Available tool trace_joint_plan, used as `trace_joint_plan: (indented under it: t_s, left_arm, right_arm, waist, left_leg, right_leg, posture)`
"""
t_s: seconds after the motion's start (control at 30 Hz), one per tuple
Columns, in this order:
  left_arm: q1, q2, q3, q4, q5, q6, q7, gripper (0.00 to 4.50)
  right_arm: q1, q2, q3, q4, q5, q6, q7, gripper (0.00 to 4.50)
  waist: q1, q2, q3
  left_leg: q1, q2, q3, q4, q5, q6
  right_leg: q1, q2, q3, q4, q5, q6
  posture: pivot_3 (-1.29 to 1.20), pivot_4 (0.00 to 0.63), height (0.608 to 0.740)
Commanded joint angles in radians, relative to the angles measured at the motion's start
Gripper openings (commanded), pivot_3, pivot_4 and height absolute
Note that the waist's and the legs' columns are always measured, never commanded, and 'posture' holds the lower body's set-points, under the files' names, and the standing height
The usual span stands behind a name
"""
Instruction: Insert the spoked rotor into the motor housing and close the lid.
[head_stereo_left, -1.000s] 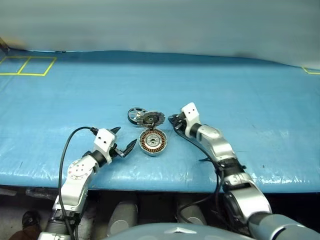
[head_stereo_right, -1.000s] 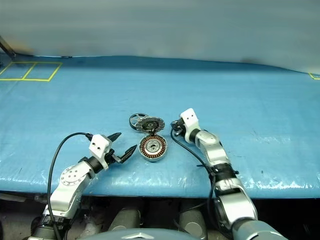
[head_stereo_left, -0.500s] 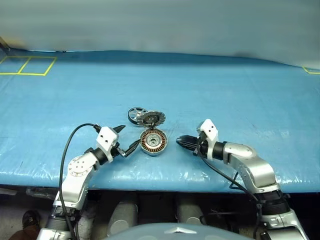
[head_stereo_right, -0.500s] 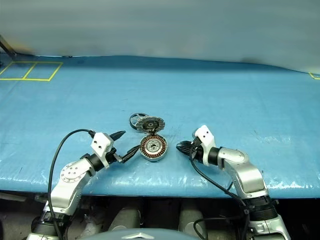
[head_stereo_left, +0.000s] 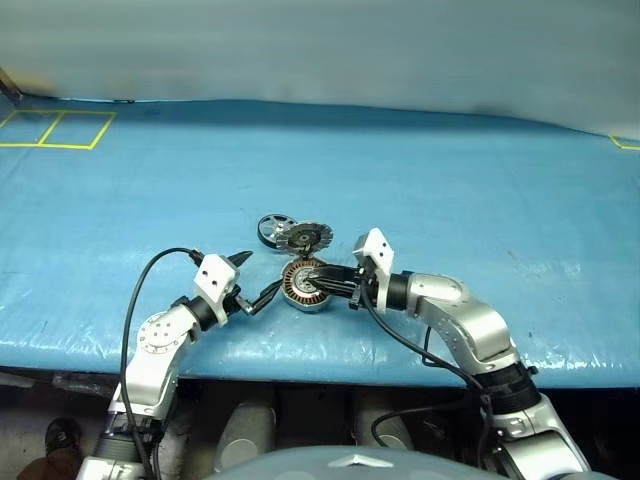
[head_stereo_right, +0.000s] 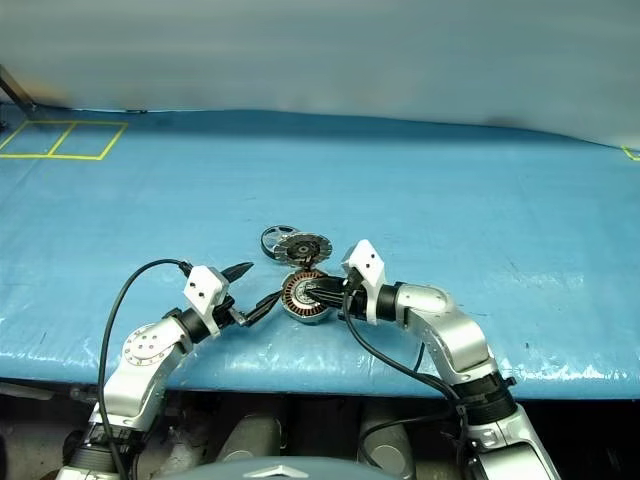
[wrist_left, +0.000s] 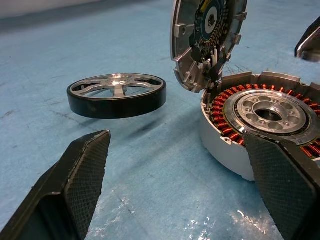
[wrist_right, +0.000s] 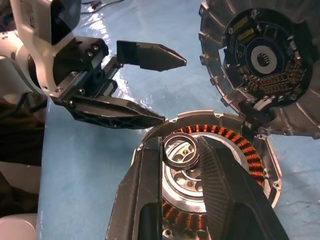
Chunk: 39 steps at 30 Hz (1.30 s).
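1. We count one motor housing (head_stereo_left: 305, 284) just below the centre of the left eye view, one lid (head_stereo_left: 302, 237) standing tilted at its far edge, and one spoked rotor (head_stereo_left: 271, 229) lying flat on the blue table cover (head_stereo_left: 480, 190) just left of the lid.
2. In the left wrist view the rotor sits well apart from the housing, which is cut off at the frame's right edge.
3. The right gripper (wrist_right: 181, 152) reaches over the housing, hiding part of the copper windings; its fingers stand narrowly apart, pinching a small thin black ring (wrist_right: 181, 151) above the hub.
4. The left gripper (head_stereo_left: 255, 279) sits left of the housing, its fingers spread wide and holding nothing.
5. The ring is too small to make out in the head views.
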Motion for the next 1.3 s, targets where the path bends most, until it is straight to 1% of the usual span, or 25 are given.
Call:
trace_joint_plan:
  t_s: [0.03,0.23,0.47,0.63,1.0,1.3]
  left_arm:
    - [-0.001,0.004,-0.004,-0.018,-0.016,-0.009,-0.015,4.5]
    - [0.012,0.015,0.001,-0.03,-0.022,-0.003,-0.039,4.5]
    - [0.039,0.064,-0.007,-0.055,-0.056,0.014,-0.119,4.5]
    - [0.054,0.085,0.005,-0.068,-0.068,0.015,-0.141,4.5]
    - [0.067,0.089,-0.005,-0.079,-0.09,0.012,-0.167,4.5]
    - [0.062,0.092,0.001,-0.074,-0.08,0.01,-0.165,4.5]
  right_arm:
    - [-0.027,0.007,0.018,0.018,-0.02,-0.042,0.009,0.69]
    - [-0.038,0.014,0.037,0.057,-0.043,-0.06,0.018,0.69]
    - [-0.059,0.031,0.044,0.107,-0.071,-0.082,0.01,0.69]
    - [-0.076,0.038,0.043,0.121,-0.082,-0.089,0.008,0.69]
    - [-0.086,0.027,0.057,0.132,-0.113,-0.095,0.021,0.69]
    - [-0.081,0.009,0.071,0.12,-0.116,-0.097,0.044,0.69]
  waist:
    - [0.0,0.0,0.0]
    - [0.0,0.0,0.0]
    - [-0.002,0.0,0.0]
    - [-0.003,0.0,0.0]
    - [-0.004,0.0,0.0]
    - [-0.004,0.0,0.0]
  left_leg:
    - [0.0,0.0,0.0,0.0,0.0,0.0]
    - [0.0,0.0,0.0,0.0,0.0,0.0]
    - [0.0,0.0,0.0,0.0,0.0,0.0]
    - [0.0,0.0,0.0,0.0,0.0,0.0]
    - [0.0,0.0,0.0,0.0,0.0,0.0]
    - [0.0,0.0,0.0,0.0,0.0,0.0]
  right_leg:
    - [0.0,0.0,0.0,0.0,0.0,0.0]
    - [0.0,0.0,0.0,0.0,0.0,0.0]
    - [0.0,0.0,0.0,0.0,0.0,0.0]
    - [0.0,0.0,0.0,0.0,0.0,0.0]
    - [0.0,0.0,0.0,0.0,0.0,0.0]
    - [0.0,0.0,0.0,0.0,0.0,0.0]
  posture:
    - [0.0,0.15,0.74]
    - [0.0,0.15,0.74]
    - [0.0,0.15,0.74]
    - [0.0,0.15,0.74]
    - [0.0,0.15,0.74]
    - [0.0,0.15,0.74]
